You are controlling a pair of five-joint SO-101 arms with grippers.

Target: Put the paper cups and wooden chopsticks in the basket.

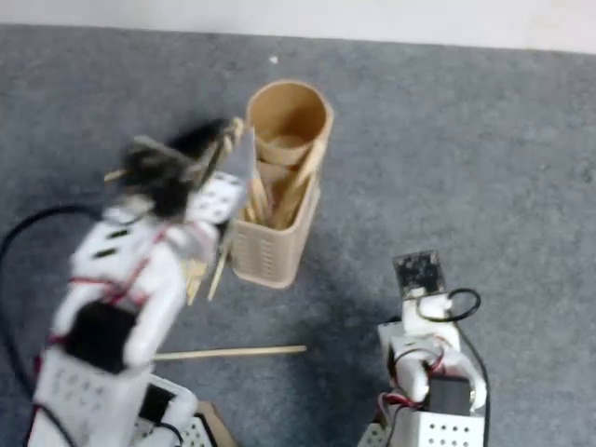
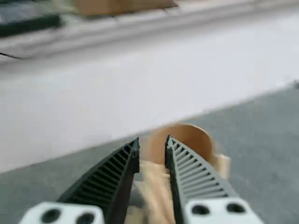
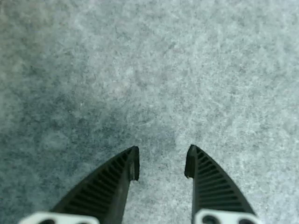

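Already the cups (image 1: 289, 116) and a bunch of chopsticks (image 1: 279, 196) stand in the basket (image 1: 270, 247).
My left tool (image 2: 152, 142) is up beside the basket, its jaws only narrowly apart, with the stacked cups just beyond the tips. One chopstick (image 1: 233, 352) lies flat on the grey worktop (image 1: 484, 140), between my two arms' bases and apart from the basket. My right tool (image 3: 161, 162) points down at the worktop, jaws moderately apart, gripping nothing, well apart from the basket.
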